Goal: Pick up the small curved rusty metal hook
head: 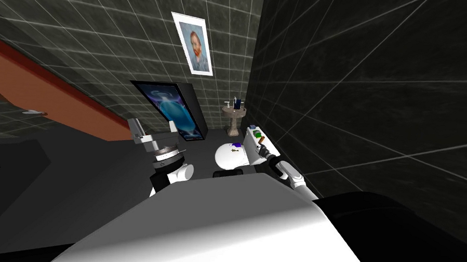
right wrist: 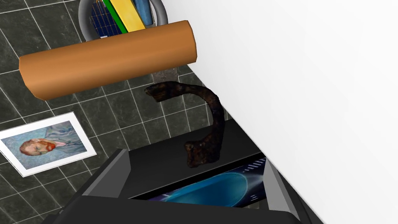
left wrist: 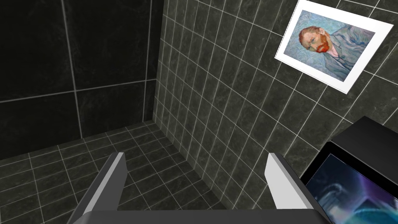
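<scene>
Mid-frame, our left gripper (head: pixel 153 129) stands raised with its two fingers spread apart, in front of a dark box (head: pixel 193 103) whose slanted front glows blue. Above the box, at upper middle, a framed portrait (head: pixel 193 44) of a red-bearded man hangs on the dark tiled wall (head: pixel 79 31). Right of the box, a pedestal sink (head: pixel 234 117) stands in the corner with small items on top. Lower, at centre, sits a white toilet (head: pixel 225 160). Small green and orange things lie on its tank (head: pixel 253 148), and our right arm (head: pixel 290 175) reaches to the tank's lower end. A red-brown band (head: pixel 48 89) slants across the left.
</scene>
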Tool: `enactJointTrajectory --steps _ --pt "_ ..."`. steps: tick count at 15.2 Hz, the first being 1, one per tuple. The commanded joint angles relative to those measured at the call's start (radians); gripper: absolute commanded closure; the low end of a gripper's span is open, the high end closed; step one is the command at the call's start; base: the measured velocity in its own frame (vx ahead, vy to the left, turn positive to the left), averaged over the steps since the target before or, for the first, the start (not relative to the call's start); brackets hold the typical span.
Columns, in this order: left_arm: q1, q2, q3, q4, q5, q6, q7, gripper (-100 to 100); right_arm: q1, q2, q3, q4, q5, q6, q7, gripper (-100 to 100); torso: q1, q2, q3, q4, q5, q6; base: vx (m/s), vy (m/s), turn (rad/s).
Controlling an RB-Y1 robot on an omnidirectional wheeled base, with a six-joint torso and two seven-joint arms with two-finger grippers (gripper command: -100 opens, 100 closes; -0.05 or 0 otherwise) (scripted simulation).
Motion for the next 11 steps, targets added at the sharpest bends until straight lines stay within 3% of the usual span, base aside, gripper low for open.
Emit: enactJointTrajectory --steps 1,2,11 --pt "0.0 0.0 0.0 0.0 0.0 0.0 0.0 0 0.007 -0.001 -0.001 0.003 -0.035 -0.007 0.038 -100 0.0 0.0 0.0 0.0 0.0 0.0 -0.001 0.011 -0.031" --pt "0.0 0.0 0.0 0.0 0.0 0.0 0.0 0 0.011 -0.002 -0.002 0.005 -0.058 -0.013 0.062 -100 0.0 0.0 0.0 0.0 0.0 0.0 -0.001 0.011 -0.033" --pt "0.0 0.0 0.0 0.0 0.0 0.0 0.0 0 0.011 -0.002 -0.002 0.005 -0.058 -0.013 0.062 -100 -0.003 0.001 0.0 -0.001 -0.001 0.001 0.0 0.002 -0.005"
